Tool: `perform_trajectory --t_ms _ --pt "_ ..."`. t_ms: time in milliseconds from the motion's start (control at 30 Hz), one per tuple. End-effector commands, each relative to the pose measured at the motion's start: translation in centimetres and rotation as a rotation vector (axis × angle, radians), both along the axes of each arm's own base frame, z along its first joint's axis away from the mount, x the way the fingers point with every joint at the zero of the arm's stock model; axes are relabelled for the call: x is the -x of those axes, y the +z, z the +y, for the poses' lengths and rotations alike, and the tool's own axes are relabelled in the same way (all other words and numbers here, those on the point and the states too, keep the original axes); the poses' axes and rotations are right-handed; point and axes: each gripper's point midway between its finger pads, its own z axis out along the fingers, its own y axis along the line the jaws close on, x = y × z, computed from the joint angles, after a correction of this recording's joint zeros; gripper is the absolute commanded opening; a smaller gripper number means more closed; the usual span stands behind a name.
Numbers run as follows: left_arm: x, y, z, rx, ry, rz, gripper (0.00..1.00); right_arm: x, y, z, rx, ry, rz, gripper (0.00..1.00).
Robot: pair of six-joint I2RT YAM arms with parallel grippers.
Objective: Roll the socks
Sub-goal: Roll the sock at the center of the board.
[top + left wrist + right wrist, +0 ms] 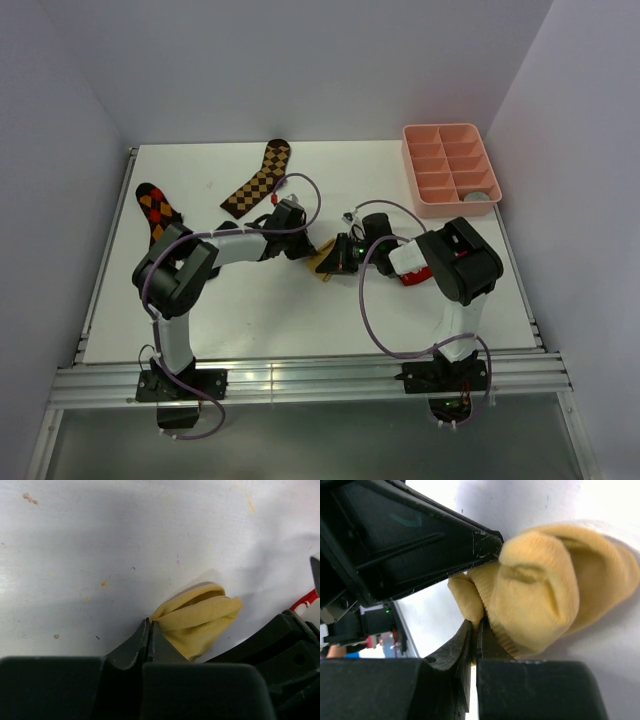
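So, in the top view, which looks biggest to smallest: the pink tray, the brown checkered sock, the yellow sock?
pink tray
brown checkered sock
yellow sock, partly hidden, clearly smallest

Overhead view looks down on the table (300, 310); both close wrist views apparently share the yellow sock (200, 617)

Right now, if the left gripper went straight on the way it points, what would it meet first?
The mustard yellow sock, lying at the shut tips of the left gripper; just behind it, probably, the right gripper.
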Motion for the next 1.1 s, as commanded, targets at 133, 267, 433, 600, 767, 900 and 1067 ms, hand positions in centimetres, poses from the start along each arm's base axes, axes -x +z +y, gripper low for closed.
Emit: perform_trajectory --t_ms 133,267,433,600,767,900,1067 --pt "-1.0 3.5 2.0 -0.008 0.111 -0.089 0.10 0.5 -3.1 -0.5 0.038 -0.021 0.145 0.00" --pt "-0.9 5.7 3.4 0.016 0.202 -0.126 0.31 0.3 -3.4 -0.8 0.052 -0.037 0.156 0.00" --pt "0.5 6.2 5.0 0.056 0.290 -0.106 0.53 0.3 -3.5 -0.8 0.055 -0.039 0.161 0.00" --pt "2.6 4.8 4.4 0.135 0.292 -0.029 0.55 0.1 -3.4 -0.7 0.046 -0.044 0.155 0.00" --pt "3.4 3.4 3.3 0.175 0.287 0.023 0.55 0.0 -3.3 -0.6 0.041 -0.044 0.148 0.00" --pt "3.4 3.0 2.7 0.192 0.286 0.024 0.54 0.0 -3.3 -0.7 0.044 -0.047 0.144 0.00" --pt "3.4 2.1 2.3 0.187 0.281 0.038 0.52 -0.1 -3.4 -0.7 0.048 -0.052 0.143 0.00"
